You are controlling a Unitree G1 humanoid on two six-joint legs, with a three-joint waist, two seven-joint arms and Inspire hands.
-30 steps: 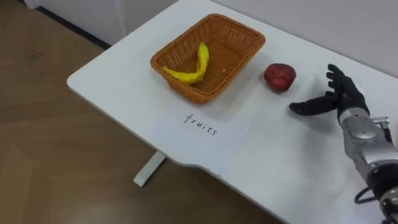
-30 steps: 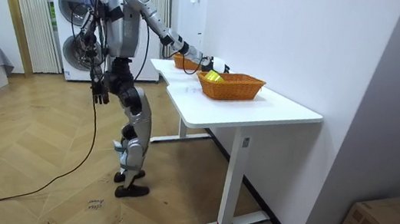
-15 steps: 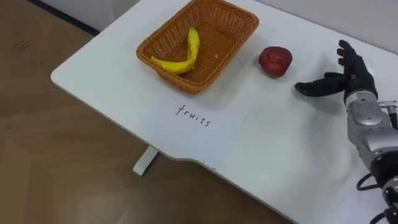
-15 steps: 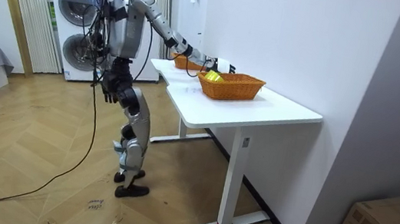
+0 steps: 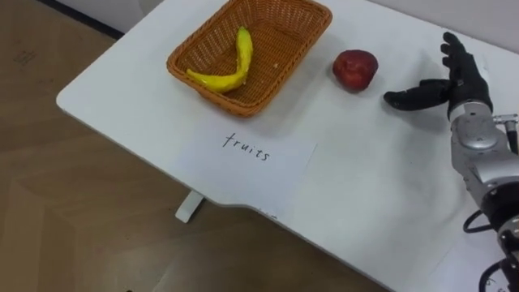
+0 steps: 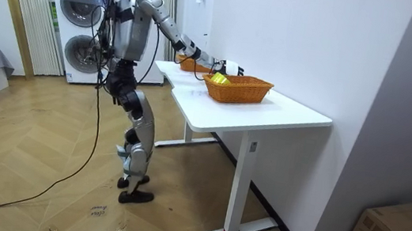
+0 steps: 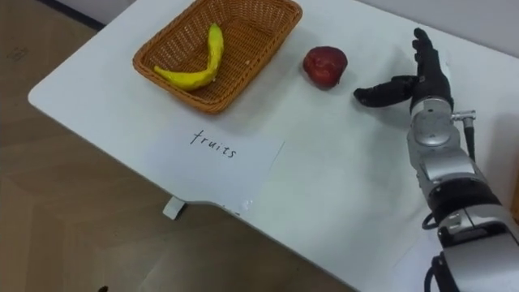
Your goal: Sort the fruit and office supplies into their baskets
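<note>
Apple not sorted yet: it sits on the white table, outside the basket. Nearest is the handwritten label sheet. Further in, the right hand, fingers spread wide and empty, has drawn up level with the apple at its 3 o'clock, near but apart. Beyond, at the apple's 9 o'clock, the wicker basket holds a banana. A grasp looks close.

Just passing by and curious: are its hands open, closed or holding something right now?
Right hand: open, empty, beside the round red apple, not touching.
Left hand: down at its side; state cannot be told.
</note>
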